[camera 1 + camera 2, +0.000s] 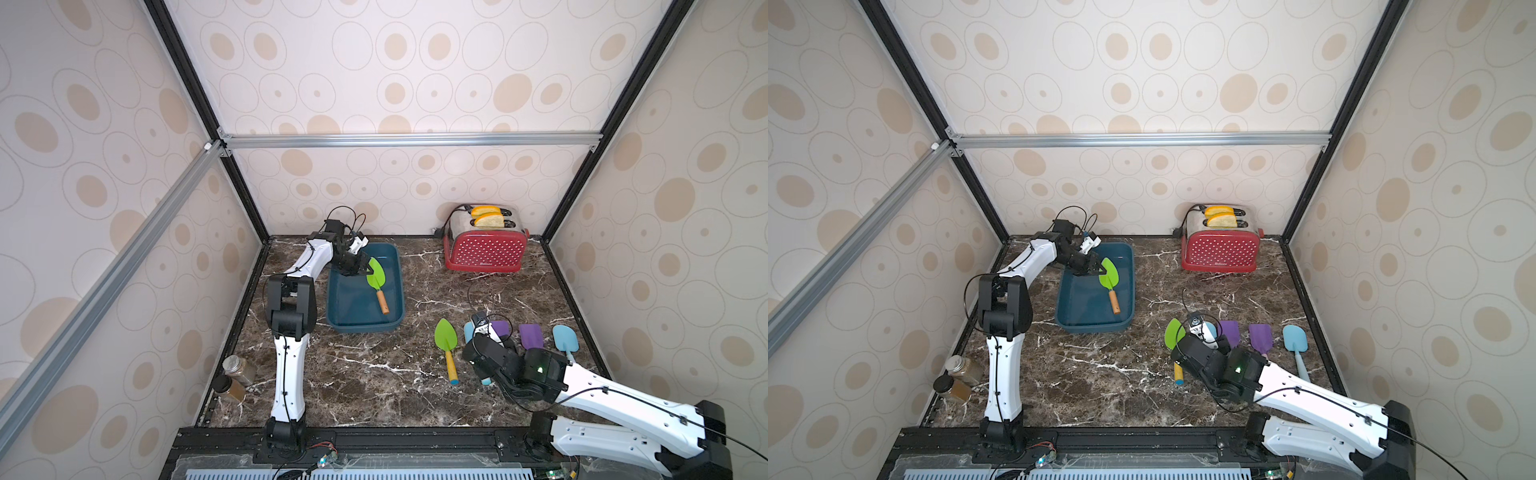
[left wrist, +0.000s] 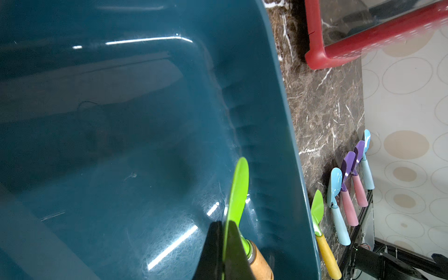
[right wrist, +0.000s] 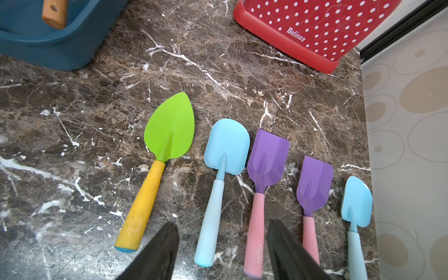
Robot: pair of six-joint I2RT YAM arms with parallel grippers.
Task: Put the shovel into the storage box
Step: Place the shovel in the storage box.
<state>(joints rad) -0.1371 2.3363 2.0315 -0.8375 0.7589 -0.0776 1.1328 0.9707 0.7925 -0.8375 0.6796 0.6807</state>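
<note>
1. Grips shovel [image 1: 376, 272] by green blade in left pincer [image 1: 369, 270], inside box [image 1: 360, 327].
2. Holds wooden handle slanted toward box floor; touching or not, cannot tell.
3. Hovers right pincer [image 3: 221, 224], parted and empty, above spare shovels [image 3: 226, 145] on table [image 3: 72, 145].

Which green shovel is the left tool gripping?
The wooden-handled green shovel in the storage box; the yellow-handled green shovel lies loose on the table.
</note>
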